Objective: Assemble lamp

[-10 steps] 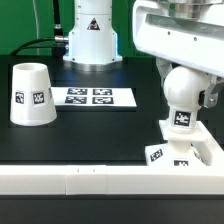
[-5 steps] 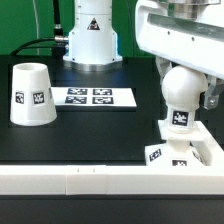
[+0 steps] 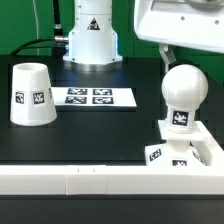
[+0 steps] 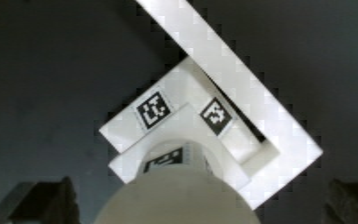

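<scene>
Looking down from the wrist view, the gripper shows only as two dark fingers at the picture's lower corners, set wide apart with nothing between them touching either pad; the pincer is wide and holds nothing. Between and below the fingers, a rounded white shape fills the foreground: the bulb, blurred by closeness, with a tag visible on its neck. Under it sits the square base, showing two black-and-white tags on its top face. A long white rail runs diagonally past the base, touching its edge.

Seen from the exterior view, the arm's white body hangs above the bulb and apart from it. The bulb stands upright on the base, round end up, a tag on its neck facing the camera. The base lies against the rail at the table's front edge, toward the exterior view's right. Well apart, toward the exterior view's left, the conical shade rests wide end down on the black table. Just beside the shade lies the flat marker board, carrying four tags
</scene>
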{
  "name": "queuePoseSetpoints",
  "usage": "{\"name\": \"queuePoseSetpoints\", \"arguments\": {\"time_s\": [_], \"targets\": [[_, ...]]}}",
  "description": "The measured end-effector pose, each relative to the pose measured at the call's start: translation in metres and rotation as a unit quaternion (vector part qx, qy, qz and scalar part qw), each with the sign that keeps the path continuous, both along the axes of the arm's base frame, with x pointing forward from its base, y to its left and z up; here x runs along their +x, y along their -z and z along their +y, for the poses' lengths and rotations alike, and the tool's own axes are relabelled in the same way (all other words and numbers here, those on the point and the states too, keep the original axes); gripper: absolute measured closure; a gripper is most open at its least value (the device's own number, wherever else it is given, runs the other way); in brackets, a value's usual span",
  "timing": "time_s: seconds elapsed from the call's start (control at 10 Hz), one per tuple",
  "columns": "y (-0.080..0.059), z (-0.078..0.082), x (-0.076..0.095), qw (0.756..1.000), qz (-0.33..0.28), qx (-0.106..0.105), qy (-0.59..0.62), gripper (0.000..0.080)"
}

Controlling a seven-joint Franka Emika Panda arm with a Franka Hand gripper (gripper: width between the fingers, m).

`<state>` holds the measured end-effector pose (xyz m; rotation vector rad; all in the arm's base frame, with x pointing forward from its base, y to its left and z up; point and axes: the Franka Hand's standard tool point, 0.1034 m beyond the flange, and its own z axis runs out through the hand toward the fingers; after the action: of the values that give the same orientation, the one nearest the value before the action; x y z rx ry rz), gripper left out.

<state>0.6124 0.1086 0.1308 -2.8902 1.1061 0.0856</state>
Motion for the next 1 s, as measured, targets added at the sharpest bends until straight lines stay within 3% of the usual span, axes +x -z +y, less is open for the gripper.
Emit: {"name": "queuePoseSetpoints", "arguments": {"time_s": [0.2, 0.8, 0.9, 1.0], "targets": [[-0.005, -0.007, -0.008, 0.999, -0.004, 0.003, -0.054, 0.0101], [-0.003, -0.005, -0.009, 0.998, -0.005, 0.003, -0.066, 0.0101], [-0.004, -0.011, -0.018, 0.993, -0.02, 0.003, -0.114, 0.0101], [-0.006, -0.026, -0.035, 0.987, -0.03, 0.002, -0.156, 0.0101]]}}
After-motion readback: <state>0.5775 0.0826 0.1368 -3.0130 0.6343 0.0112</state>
